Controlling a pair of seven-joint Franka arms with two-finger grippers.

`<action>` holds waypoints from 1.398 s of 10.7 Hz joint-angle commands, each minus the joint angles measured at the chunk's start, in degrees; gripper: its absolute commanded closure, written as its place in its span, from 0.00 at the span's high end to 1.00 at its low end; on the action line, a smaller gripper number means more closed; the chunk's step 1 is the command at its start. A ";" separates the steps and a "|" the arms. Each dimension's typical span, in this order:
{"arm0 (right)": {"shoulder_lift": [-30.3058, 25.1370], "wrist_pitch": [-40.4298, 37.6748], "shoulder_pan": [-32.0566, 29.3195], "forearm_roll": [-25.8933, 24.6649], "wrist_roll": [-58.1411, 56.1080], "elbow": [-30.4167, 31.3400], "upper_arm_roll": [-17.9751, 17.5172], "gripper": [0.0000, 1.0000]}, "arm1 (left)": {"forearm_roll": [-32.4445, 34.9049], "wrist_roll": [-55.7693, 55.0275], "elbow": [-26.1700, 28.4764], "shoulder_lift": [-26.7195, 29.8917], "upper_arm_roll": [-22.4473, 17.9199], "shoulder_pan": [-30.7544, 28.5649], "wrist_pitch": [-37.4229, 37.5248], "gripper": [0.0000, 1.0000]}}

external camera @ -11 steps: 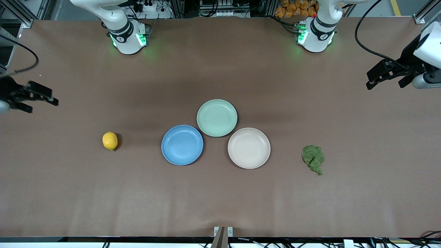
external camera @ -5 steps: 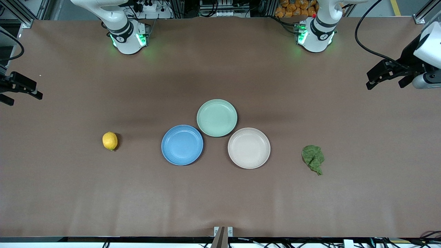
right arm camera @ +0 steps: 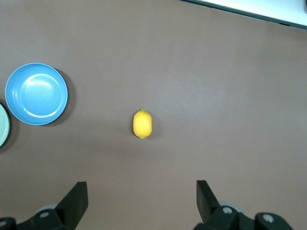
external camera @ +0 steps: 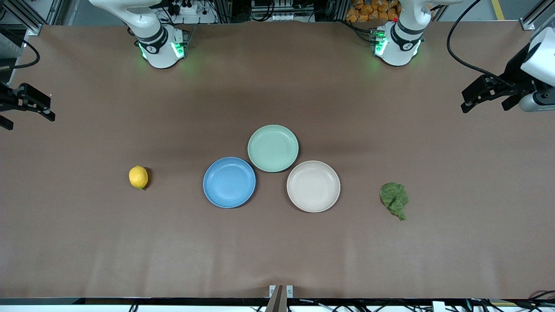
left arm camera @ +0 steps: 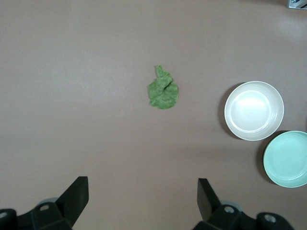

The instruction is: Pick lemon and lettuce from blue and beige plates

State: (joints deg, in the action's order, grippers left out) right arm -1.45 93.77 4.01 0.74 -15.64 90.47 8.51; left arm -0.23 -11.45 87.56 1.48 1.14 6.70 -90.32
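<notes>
A yellow lemon [external camera: 138,177] lies on the bare table, beside the empty blue plate [external camera: 229,182] toward the right arm's end. A green lettuce leaf [external camera: 394,200] lies on the table, beside the empty beige plate [external camera: 313,186] toward the left arm's end. My right gripper [external camera: 30,118] hangs open and empty over the table's edge at the right arm's end. Its wrist view shows the lemon [right arm camera: 142,123] and the blue plate [right arm camera: 36,94] well clear of the gripper [right arm camera: 142,191]. My left gripper [external camera: 465,102] is open and empty over the left arm's end. Its wrist view shows the lettuce [left arm camera: 163,91] and the beige plate [left arm camera: 254,110].
An empty pale green plate [external camera: 273,148] sits just farther from the front camera than the blue and beige plates, close to both. It also shows in the left wrist view [left arm camera: 287,159]. The two arm bases [external camera: 161,47] [external camera: 395,43] stand along the table's back edge.
My right gripper has drawn back toward the right arm's end of the table and a little toward the robots' side. The left arm, the lemon and the lettuce have not moved.
</notes>
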 commanded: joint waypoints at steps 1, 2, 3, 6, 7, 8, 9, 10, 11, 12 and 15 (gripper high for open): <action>-0.74 -3.14 -0.67 -0.57 12.22 -1.26 -1.91 1.00 | 0.32 0.82 -0.20 0.19 0.01 -0.20 0.67 1.00; -0.74 -3.24 -0.67 -0.57 16.38 -1.69 -2.70 1.00 | 0.32 0.82 -0.20 0.11 -0.08 -0.20 0.67 1.00; -0.74 -3.24 -0.67 -0.48 17.12 -1.78 -2.71 1.00 | 0.32 0.82 -0.11 0.11 -0.08 -0.20 0.67 1.00; -0.66 -3.24 -0.67 -0.57 19.40 -2.58 -2.71 1.00 | 0.49 0.12 -0.20 -0.07 0.18 -0.11 0.67 1.00; -0.57 -3.24 -0.67 -0.48 20.55 -2.58 -2.62 1.00 | 0.50 0.29 -0.20 -0.07 0.27 -0.11 0.67 1.00; -0.57 -3.42 -0.58 -0.48 20.99 -2.58 -2.62 1.00 | 0.50 0.38 -0.20 -0.07 0.27 -0.11 0.67 1.00; -0.48 -5.42 -0.49 -0.39 21.87 -2.58 -2.71 1.00 | 0.50 0.47 -0.20 -0.07 0.27 -0.11 0.67 1.00; -0.39 -5.96 -0.40 0.05 22.31 -2.58 -2.71 1.00 | 0.50 0.47 -0.20 -0.07 0.27 -0.11 0.67 1.00; -0.39 -6.06 -0.49 0.92 22.75 -2.58 -2.71 1.00 | 0.50 0.29 -0.20 -0.07 0.27 -0.11 0.67 1.00; -0.22 -6.23 -0.49 1.28 22.93 -2.58 -2.71 1.00 | 0.32 0.12 -0.20 -0.07 0.27 -0.11 0.67 1.00; -0.22 -6.58 -0.75 2.07 23.02 -2.58 -2.62 1.00 | -0.12 -0.06 -0.20 -0.07 0.27 -0.11 0.67 1.00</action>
State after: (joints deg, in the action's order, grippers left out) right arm -1.47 87.92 4.02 1.58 6.39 88.19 6.36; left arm -0.23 -11.46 87.57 1.30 1.20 6.70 -90.32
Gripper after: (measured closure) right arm 0.000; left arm 0.000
